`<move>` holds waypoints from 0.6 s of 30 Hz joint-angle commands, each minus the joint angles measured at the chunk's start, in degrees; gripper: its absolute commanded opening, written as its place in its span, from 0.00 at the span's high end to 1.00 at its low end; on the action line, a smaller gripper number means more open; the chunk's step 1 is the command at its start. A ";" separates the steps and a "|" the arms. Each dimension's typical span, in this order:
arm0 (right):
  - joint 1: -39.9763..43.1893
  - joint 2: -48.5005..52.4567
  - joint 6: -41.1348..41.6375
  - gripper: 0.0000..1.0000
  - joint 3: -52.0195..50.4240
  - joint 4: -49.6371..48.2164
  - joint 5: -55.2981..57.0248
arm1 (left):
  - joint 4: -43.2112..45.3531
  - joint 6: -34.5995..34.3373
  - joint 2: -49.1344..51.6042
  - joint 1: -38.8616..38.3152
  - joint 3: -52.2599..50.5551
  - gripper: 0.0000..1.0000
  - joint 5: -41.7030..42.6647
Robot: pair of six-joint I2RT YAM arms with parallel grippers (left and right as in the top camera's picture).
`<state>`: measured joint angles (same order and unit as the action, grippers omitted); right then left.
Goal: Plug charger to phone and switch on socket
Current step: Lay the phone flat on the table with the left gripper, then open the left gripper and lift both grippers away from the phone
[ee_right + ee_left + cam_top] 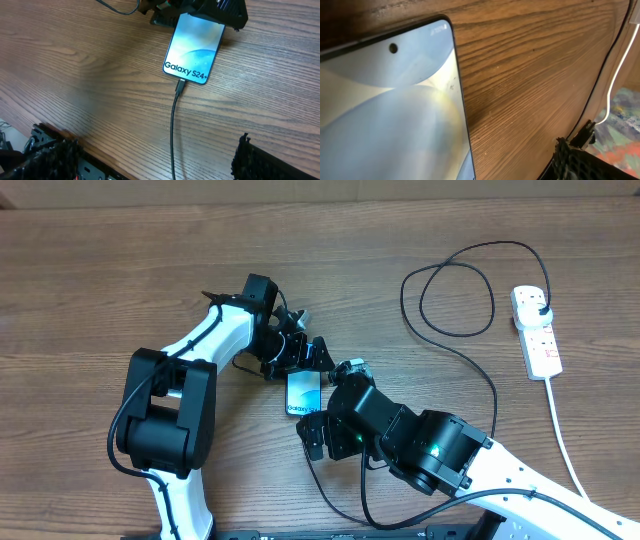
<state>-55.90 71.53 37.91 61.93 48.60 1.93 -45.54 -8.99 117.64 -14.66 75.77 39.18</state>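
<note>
The phone point(303, 393) lies flat on the wooden table, with its blue-cyan screen up and "Galaxy S24+" at its near end point(192, 50). The charger's connector tip point(181, 86) sits in the phone's near edge. Its thin black cable point(172, 135) runs back between the wide-apart fingers of my right gripper point(150, 152), which is open and touches nothing. My left gripper point(298, 360) is at the phone's far end, with its jaws spread. In the left wrist view the screen point(390, 115) fills the left, and one finger point(575, 160) stands apart from its edge. The charger's white plug point(541, 306) sits in the socket point(538, 340).
The charger cable makes big loops point(455, 300) at the back right, between the arms and the power strip. The strip's thick white cord point(562, 430) runs toward the front right edge. Both arms crowd the table's middle.
</note>
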 commanded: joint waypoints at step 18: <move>0.15 -0.09 0.26 0.00 1.44 -0.55 0.94 | -0.79 5.57 5.35 -1.16 -3.39 0.00 -18.34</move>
<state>-55.90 71.53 37.91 61.95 48.42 1.96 -46.30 -5.34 117.21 -15.79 75.85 36.60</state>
